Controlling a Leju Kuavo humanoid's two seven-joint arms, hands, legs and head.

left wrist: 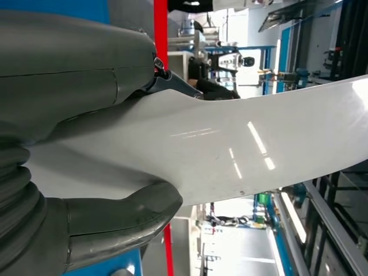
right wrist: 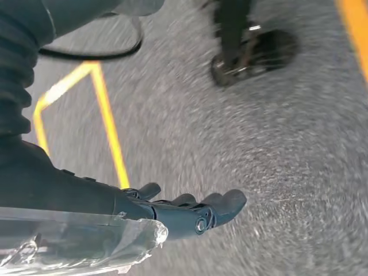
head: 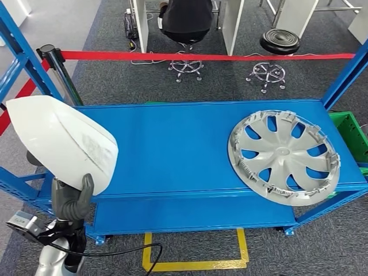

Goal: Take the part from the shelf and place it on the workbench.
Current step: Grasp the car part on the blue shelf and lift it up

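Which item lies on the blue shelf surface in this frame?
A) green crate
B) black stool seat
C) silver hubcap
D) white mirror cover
C: the hubcap lies flat on the shelf, while the left hand holds the white cover off it.

From the head view I have the shelf (head: 173, 149) running across the middle of the frame. The wheel cover (head: 284, 155) lies flat on it at the right, its lower edge overhanging the front lip. At far left, the part (head: 61, 141) sits above the left hand (head: 73, 198), which grips it from below, in front of the shelf's left end. Behind the shelf, a barrier tape (head: 208, 56) crosses the upper frame. Behind that, a seated person (head: 186, 20) at upper centre, a stool (head: 279, 41) to the upper right. A floor marking (head: 195, 259) lies below the shelf at lower centre. A crate (head: 353, 135) sits at the right edge, beside the shelf. In the right wrist view, the right hand (right wrist: 182, 213) hangs over floor.
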